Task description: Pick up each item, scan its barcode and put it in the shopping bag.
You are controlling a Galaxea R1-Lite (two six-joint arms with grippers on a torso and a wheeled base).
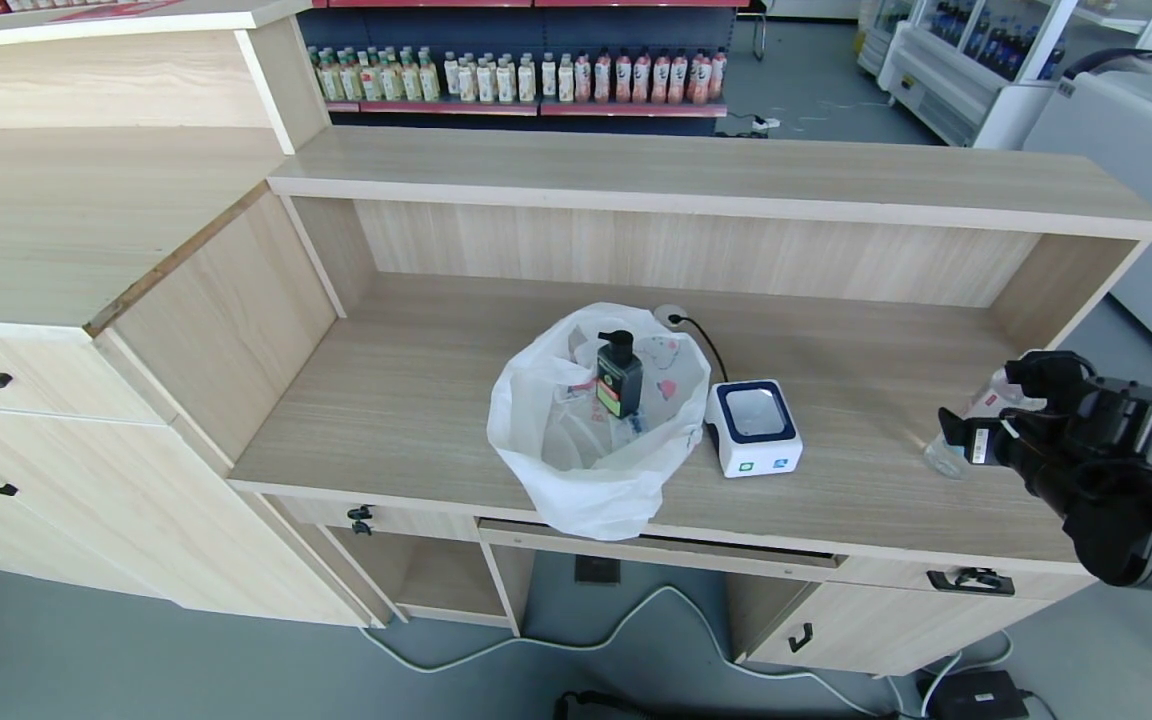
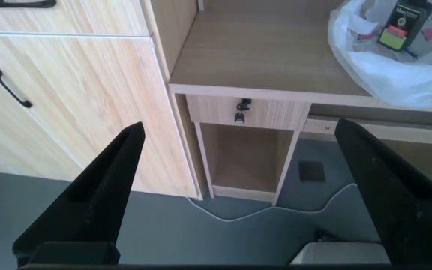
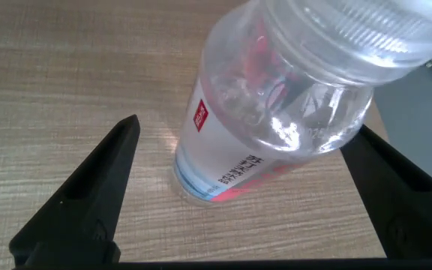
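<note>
A: Shopping bag (image 1: 526, 430) side first. What is the left pincer (image 2: 238, 124) doing?
B: Hanging high out in front of the left-middle of the bench (image 1: 416, 400), jaws gaping wide, carrying nothing.
A: And the bag itself?
B: Sitting open at mid-bench by the front edge, with a dark pump bottle (image 1: 619, 375) standing inside. Scanner (image 1: 754, 425) is sitting just beside it on the right, window facing up.
A: Farther right?
B: Clear bottle (image 3: 261, 127) is resting with its base on the bench near the right end, well apart from the scanner, and looking tilted. Right pincer (image 1: 986, 405) is straddling it, fingers spread wide on either side, not clamping yet. Whether they are touching it I cannot tell.
A: So which step?
B: Judging it as the pick-up of the clear bottle. The next move is calling for closing squarely on the body, lifting, then carrying it left to the scanner window, barcode turned down. Where the barcode is sitting, I cannot tell.
</note>
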